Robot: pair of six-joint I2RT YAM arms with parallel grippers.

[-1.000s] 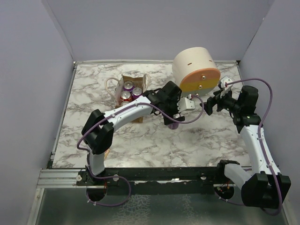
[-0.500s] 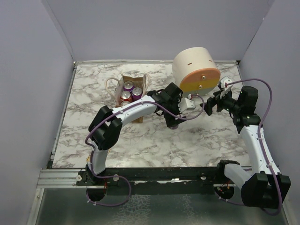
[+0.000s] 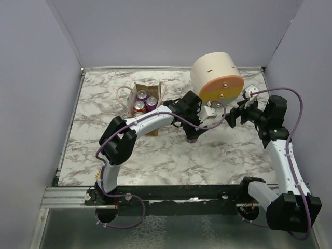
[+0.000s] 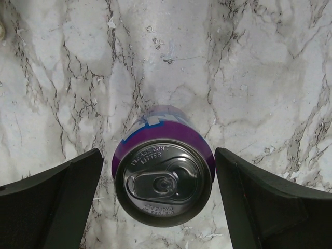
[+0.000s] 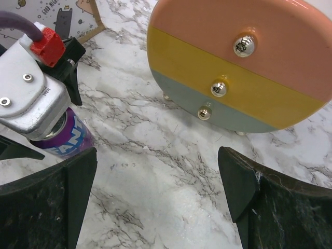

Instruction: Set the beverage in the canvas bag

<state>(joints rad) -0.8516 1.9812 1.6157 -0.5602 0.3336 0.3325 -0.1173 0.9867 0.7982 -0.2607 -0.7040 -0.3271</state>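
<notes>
A purple beverage can (image 4: 163, 179) stands upright on the marble table (image 3: 155, 155); it also shows in the top view (image 3: 192, 139) and the right wrist view (image 5: 70, 136). My left gripper (image 4: 156, 153) is open, one finger on each side of the can with a small gap both sides. It is at the table's middle in the top view (image 3: 193, 134). The tan canvas bag (image 3: 155, 127) with cream handles stands at the back left and holds four cans (image 3: 141, 100). My right gripper (image 5: 156, 155) is open and empty, to the right of the can (image 3: 231, 118).
A large cream cylinder with an orange-yellow face (image 3: 220, 85) lies at the back right, close behind both grippers; its striped face with metal knobs fills the upper right of the right wrist view (image 5: 244, 67). My left arm (image 3: 150, 120) stretches in front of the bag.
My left arm's elbow has swung a little to the right and its gripper has settled round the can. The right arm has barely moved.
</notes>
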